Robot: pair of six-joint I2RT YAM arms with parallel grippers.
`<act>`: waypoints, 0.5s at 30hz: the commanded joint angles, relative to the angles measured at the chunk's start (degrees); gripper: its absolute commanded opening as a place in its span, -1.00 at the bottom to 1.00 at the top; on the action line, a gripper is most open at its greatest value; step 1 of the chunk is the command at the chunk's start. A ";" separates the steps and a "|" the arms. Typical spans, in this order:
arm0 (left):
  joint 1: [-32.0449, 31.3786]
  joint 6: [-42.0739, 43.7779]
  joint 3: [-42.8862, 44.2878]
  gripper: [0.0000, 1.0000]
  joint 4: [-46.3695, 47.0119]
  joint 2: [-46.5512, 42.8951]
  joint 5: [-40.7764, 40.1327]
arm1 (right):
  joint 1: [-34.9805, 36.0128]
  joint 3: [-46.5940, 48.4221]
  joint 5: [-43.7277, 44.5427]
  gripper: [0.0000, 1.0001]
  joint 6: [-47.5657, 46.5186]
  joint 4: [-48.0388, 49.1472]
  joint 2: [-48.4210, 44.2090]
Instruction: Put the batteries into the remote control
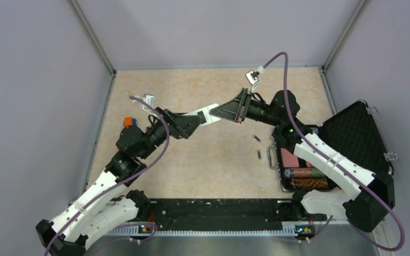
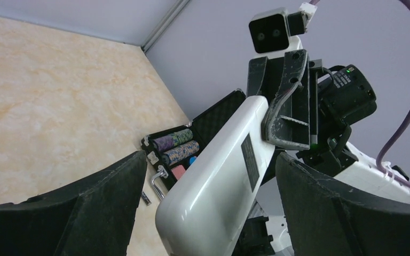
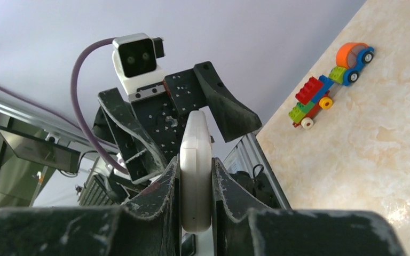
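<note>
The remote control (image 1: 208, 114), a slim white bar, hangs in the air over the middle of the table. My right gripper (image 1: 234, 111) is shut on its far end, and in the right wrist view the pads press both flat sides of the remote control (image 3: 196, 176). My left gripper (image 2: 211, 157) is open, its fingers standing wide of the remote control (image 2: 219, 181) on both sides without touching it. Two batteries, small dark cylinders (image 1: 256, 138) (image 1: 258, 154), lie on the table to the left of the case. One battery (image 2: 146, 198) shows in the left wrist view.
An open black case (image 1: 352, 133) sits at the right with striped chip rolls (image 1: 305, 173), a pink deck (image 1: 289, 158) and a metal handle (image 1: 271, 158). A toy brick car (image 3: 331, 85) stands on the table behind my left arm, and grey walls enclose the table.
</note>
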 commanded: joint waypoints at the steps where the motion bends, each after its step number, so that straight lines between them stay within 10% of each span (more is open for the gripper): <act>1: 0.85 -2.03 2.29 0.85 3.64 -0.80 -1.78 | 0.65 -0.45 1.00 -1.00 1.14 3.01 -1.38; 10: 2.94 -4.94 4.90 -0.87 2.14 4.49 7.56 | 0.66 -0.51 2.37 -1.00 1.05 -0.52 -1.11; 15: 8.22 -6.87 7.61 -1.00 -1.96 6.49 16.06 | 0.68 0.49 3.09 -0.70 -2.47 -5.98 -1.50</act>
